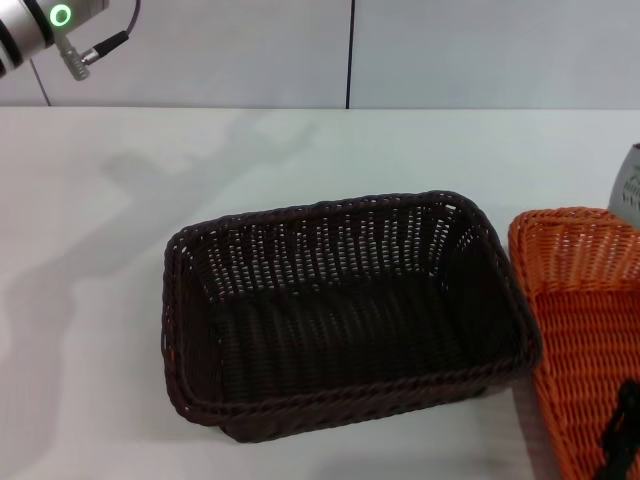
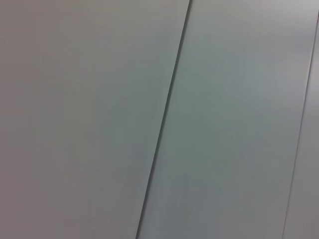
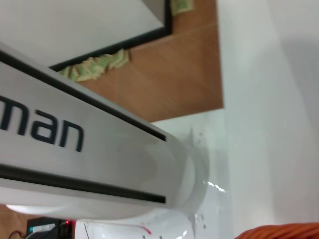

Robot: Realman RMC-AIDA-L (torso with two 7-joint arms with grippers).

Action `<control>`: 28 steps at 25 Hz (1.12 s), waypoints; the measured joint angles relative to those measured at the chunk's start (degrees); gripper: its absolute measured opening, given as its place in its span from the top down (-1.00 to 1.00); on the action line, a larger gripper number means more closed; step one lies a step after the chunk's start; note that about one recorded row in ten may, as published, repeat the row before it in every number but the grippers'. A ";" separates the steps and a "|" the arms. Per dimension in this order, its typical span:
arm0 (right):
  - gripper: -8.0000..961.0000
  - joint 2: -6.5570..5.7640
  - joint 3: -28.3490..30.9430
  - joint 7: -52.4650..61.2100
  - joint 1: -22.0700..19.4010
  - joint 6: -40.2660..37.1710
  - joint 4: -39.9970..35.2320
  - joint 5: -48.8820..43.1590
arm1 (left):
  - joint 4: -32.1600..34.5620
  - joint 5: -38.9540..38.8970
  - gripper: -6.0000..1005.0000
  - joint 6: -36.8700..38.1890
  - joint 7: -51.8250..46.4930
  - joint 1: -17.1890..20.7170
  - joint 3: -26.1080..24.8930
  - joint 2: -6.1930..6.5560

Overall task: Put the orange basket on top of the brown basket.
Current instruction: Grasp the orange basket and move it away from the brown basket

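The brown basket stands upright and empty in the middle of the white table. The orange basket stands just to its right, touching or nearly touching it, and is cut off by the picture's edge. Its braided rim also shows in the right wrist view. A black part of my right gripper shows inside the orange basket near its front right. The basket looks level on the table. My left arm is raised at the far left, away from both baskets, and its gripper is out of view.
The white table runs left of and behind the baskets. A grey part of my right arm shows at the right edge over the orange basket. A pale wall with a dark seam backs the table. The right wrist view shows my own body and brown floor.
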 joint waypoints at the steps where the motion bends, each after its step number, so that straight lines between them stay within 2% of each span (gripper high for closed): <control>1: -0.01 -0.08 0.40 -0.20 0.11 0.02 0.09 0.39 | 0.02 0.00 -0.72 0.02 0.05 -0.01 -0.03 0.00; 3: -0.01 -0.58 2.93 -0.64 0.18 0.09 -0.71 0.63 | 0.14 -0.02 -0.72 0.03 0.12 -0.02 -0.07 0.00; 5: -0.01 -1.65 7.41 -0.92 0.20 0.20 -2.84 0.79 | 0.38 -0.02 -0.72 0.01 0.21 -0.04 -0.20 0.00; 9: -0.01 -4.45 16.51 -1.29 0.57 1.68 -7.57 0.80 | 1.04 -0.04 -0.72 0.01 0.27 -0.11 -0.48 -0.04; 11: -0.01 -5.78 18.59 -1.10 0.55 4.70 -9.72 -0.26 | 1.26 -0.04 -0.72 0.01 0.29 -0.12 -0.58 -0.06; 13: -0.01 -5.83 18.99 -0.36 0.09 8.23 -12.94 -2.03 | 1.40 -0.07 -0.72 0.01 0.29 -0.11 -0.75 -0.09; 17: 0.00 -4.29 17.84 -0.18 -1.03 13.84 -19.06 -4.38 | 1.70 -0.14 -0.72 0.00 0.30 -0.07 -1.13 -0.18; 21: 0.00 -4.20 15.76 -0.69 -0.60 19.51 -17.62 -6.67 | 1.89 -0.40 -0.72 -0.01 0.32 -0.02 -1.33 -0.21; 28: 0.00 -4.35 10.24 -0.93 -0.48 30.81 -10.66 -11.00 | 2.97 -1.55 -0.72 0.49 0.43 -0.17 -2.09 -0.14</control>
